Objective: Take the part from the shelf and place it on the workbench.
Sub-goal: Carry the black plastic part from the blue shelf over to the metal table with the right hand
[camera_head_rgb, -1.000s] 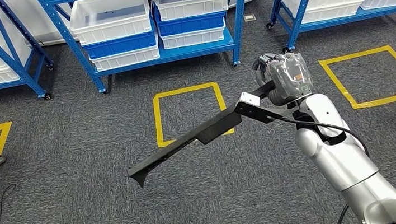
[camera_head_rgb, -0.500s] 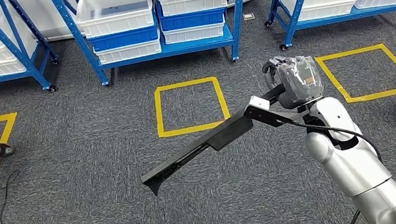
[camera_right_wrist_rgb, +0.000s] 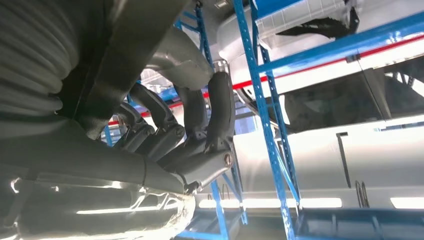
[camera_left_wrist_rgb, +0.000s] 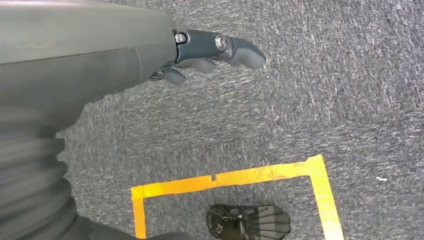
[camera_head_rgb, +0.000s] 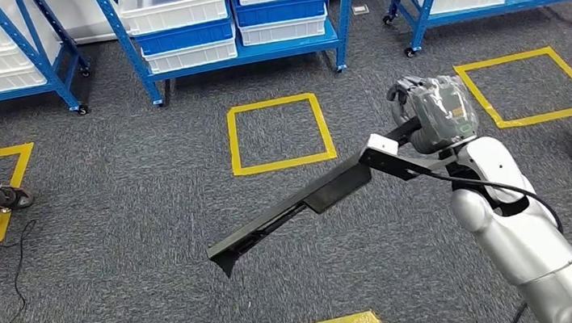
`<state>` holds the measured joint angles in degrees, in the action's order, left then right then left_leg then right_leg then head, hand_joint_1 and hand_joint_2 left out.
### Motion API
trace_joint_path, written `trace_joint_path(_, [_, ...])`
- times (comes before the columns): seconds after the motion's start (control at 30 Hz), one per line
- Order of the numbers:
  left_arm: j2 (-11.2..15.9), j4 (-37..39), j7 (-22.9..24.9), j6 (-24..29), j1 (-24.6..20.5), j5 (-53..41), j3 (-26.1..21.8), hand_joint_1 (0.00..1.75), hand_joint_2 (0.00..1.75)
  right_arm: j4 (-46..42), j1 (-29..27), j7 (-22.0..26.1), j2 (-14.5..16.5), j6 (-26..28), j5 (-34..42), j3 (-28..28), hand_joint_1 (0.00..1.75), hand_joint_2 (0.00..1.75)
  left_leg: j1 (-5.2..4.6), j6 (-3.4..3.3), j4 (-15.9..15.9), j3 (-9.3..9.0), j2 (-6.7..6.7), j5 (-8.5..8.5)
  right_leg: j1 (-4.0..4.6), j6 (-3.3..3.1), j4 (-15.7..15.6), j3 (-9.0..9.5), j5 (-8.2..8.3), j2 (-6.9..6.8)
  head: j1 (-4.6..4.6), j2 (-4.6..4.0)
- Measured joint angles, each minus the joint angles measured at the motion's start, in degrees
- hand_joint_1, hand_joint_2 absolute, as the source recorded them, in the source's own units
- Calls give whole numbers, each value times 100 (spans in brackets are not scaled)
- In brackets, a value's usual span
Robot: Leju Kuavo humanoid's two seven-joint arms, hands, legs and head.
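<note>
Below, grey carpet (camera_head_rgb: 112,230) carries yellow tape squares (camera_head_rgb: 280,134) before blue shelves (camera_head_rgb: 240,33)

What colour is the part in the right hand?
Black, clearest in the head view: the long part held by the right hand.

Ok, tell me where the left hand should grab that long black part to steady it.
Probably the thicker middle section of the long black part, coming from below on the robot's left. The right hand holds one end, and the far tip flares wider and hangs unsupported over the carpet.
</note>
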<state>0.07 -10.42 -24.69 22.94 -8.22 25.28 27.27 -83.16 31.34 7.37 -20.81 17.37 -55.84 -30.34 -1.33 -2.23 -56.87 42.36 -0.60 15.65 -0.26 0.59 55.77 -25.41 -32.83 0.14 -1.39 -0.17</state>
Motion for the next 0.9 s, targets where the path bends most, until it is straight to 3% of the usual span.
trace_joint_path(0.07, [14,-2,-2,9,23,-1,1,0,175,-21,-40,-1,19,1,-34,-8,175,175,34,53,17,41,-2,-30,-69,-85,-33,-48,69,-58,-10,0])
trace_joint_path(0.13, [21,-1,-5,17,54,-1,1,0,175,-56,-72,-2,38,1,-54,-15,175,175,98,147,-352,178,8,358,-128,-191,-36,-71,169,-139,-22,0])
trace_joint_path(0.2, [14,-1,-8,19,65,-3,1,0,175,-100,-83,-3,55,1,-60,-16,175,175,159,259,-1157,417,20,895,-117,-232,-29,-116,240,-214,-32,0])
trace_joint_path(0.23, [14,-1,-9,19,67,-3,1,0,175,-111,-92,-4,59,1,-61,-17,175,175,188,301,-1528,508,27,1041,-116,-225,-24,-142,263,-251,-32,0])
trace_joint_path(0.27, [14,-1,-9,18,70,-4,1,0,175,-115,-105,-5,61,1,-63,-18,175,175,215,332,-1716,508,38,1074,-117,-218,-20,-159,277,-291,-34,0])
trace_joint_path(0.3, [15,-1,-7,18,72,-5,1,0,175,-117,-119,-6,62,0,-67,-19,175,175,239,350,-1677,394,61,1017,-118,-212,-17,-167,285,-332,-34,0])
trace_joint_path(0.33, [17,-1,-5,19,73,-7,1,0,175,-120,-128,-7,63,-1,-73,-18,175,175,255,351,-1404,170,107,899,-120,-208,-15,-164,287,-373,-35,0])
trace_joint_path(0.4, [26,-3,0,21,64,-8,1,0,175,-139,-128,-7,67,-1,-88,-16,175,175,229,299,-632,-358,318,710,-93,-178,-13,-157,273,-450,-34,0])
trace_joint_path(0.43, [30,-4,1,23,57,-8,1,0,175,-149,-124,-7,68,-3,-95,-15,175,175,196,257,-370,-517,406,677,-69,-150,-14,-158,270,-491,-26,0])
trace_joint_path(0.5, [35,-5,3,28,45,-8,1,0,175,-163,-115,-7,75,-16,-100,-13,175,175,123,170,-193,-589,439,702,-27,-84,-31,-168,269,-591,-12,0])
trace_joint_path(0.53, [36,-5,4,31,43,-8,0,0,175,-170,-112,-7,82,-26,-101,-13,175,175,116,127,-154,-588,383,691,-10,-44,-44,-157,263,-638,-8,0])
trace_joint_path(0.6, [27,-8,8,38,36,-11,0,0,175,-185,-99,-5,96,-45,-104,-6,175,175,131,28,-34,-624,267,638,-12,-6,70,-220,162,-500,-2,0])
trace_joint_path(0.63, [21,-9,8,43,25,-13,0,0,175,-192,-90,-4,96,-55,-105,-2,175,175,144,-17,24,-640,204,603,-18,-19,301,-338,37,-354,5,0])
trace_joint_path(0.7, [13,-11,8,50,3,-17,-1,0,175,-197,-95,-2,78,-73,-106,1,175,175,154,-66,58,-623,66,566,-56,-81,1083,-756,-284,-95,18,0])
trace_joint_path(0.77, [3,-11,10,56,8,-15,-1,0,175,-193,-136,13,57,-84,-100,0,175,175,154,-68,56,-603,-93,551,-86,-51,1677,-1111,-417,-39,26,0])
trace_joint_path(0.8, [-4,-11,13,61,15,-12,-1,0,175,-190,-150,32,53,-86,-90,-1,175,175,158,-59,49,-599,-174,542,-106,10,1656,-1141,-335,-32,27,0])
trace_joint_path(0.83, [-12,-11,16,66,22,-8,-1,0,175,-188,-151,54,52,-88,-74,-2,175,175,165,-45,37,-595,-252,535,-134,87,1403,-1054,-167,-19,29,0])
trace_joint_path(0.9, [-19,-11,19,83,23,4,-1,0,175,-180,-121,97,55,-92,-37,-4,175,175,165,13,-35,-551,-394,537,-200,214,637,-746,207,108,36,0])
